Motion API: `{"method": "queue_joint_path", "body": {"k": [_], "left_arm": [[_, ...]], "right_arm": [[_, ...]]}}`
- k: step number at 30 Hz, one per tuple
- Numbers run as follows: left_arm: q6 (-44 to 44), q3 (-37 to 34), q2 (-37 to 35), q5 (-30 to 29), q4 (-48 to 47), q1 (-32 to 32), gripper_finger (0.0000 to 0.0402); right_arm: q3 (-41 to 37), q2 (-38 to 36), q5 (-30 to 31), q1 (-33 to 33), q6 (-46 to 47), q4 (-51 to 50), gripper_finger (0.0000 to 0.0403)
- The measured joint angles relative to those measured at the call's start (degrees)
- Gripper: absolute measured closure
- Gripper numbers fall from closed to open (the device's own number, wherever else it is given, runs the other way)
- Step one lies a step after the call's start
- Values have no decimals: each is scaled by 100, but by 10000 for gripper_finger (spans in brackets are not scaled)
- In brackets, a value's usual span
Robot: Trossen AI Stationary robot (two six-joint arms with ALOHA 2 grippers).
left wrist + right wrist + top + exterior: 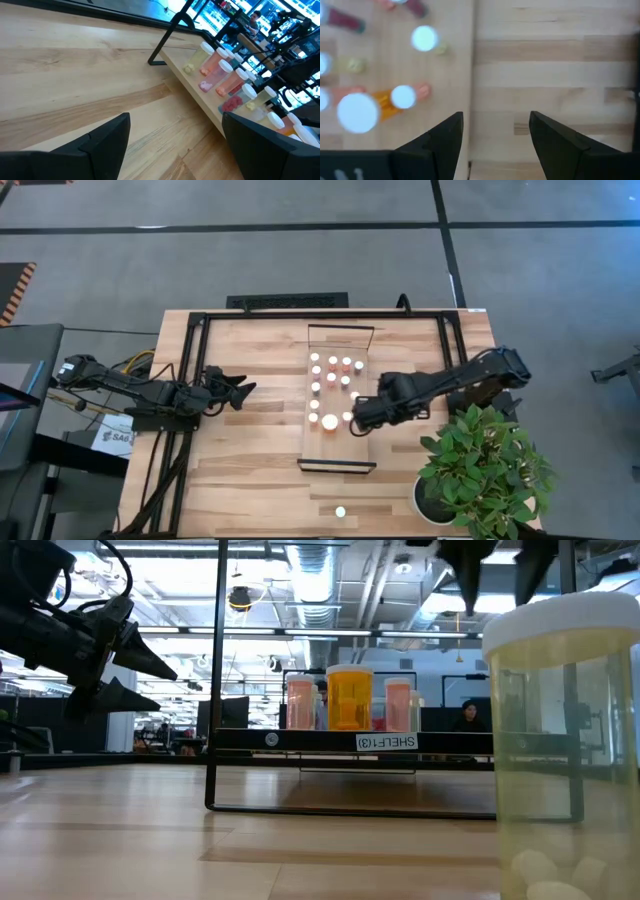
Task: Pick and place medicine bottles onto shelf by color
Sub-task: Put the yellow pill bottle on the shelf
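The shelf [336, 448] lies on the middle of the table and carries several medicine bottles [331, 377] standing upright with white caps. One orange bottle with a larger cap [329, 422] stands toward the shelf's near end. Another bottle [340, 511] stands alone by the table's near edge and fills the right of the low view [565, 740]. My right gripper [495, 135] hangs open over the shelf's right edge, pointing down with nothing between its fingers. My left gripper [242, 390] waits open at the table's left, facing the shelf [200, 100].
A potted green plant [485, 470] stands at the table's near right corner. A black frame [320, 315] runs around the table's far and left sides. Bare wood lies between the shelf and my left gripper [175, 145].
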Motion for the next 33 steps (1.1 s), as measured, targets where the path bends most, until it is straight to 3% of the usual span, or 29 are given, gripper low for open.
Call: {"method": "queue_joint_path", "body": {"k": [5,13,19,23,29,33], "left_arm": [[0,2,-1,0,0,0,99],[0,2,1,-1,0,0,99],[0,2,-1,-2,0,-2,99],[0,2,1,-1,-2,0,99],[0,2,1,-1,0,0,99],[0,2,-1,-2,0,0,99]], "right_arm": [[0,-36,98,234,569,-268,154],[-4,-156,65,556,300,39,154],[-4,-569,-298,546,276,362,154],[-2,-821,-485,546,-424,941,154],[2,-958,-1271,465,-1093,1334,154],[0,-856,-1727,512,-2030,1577,154]]}}
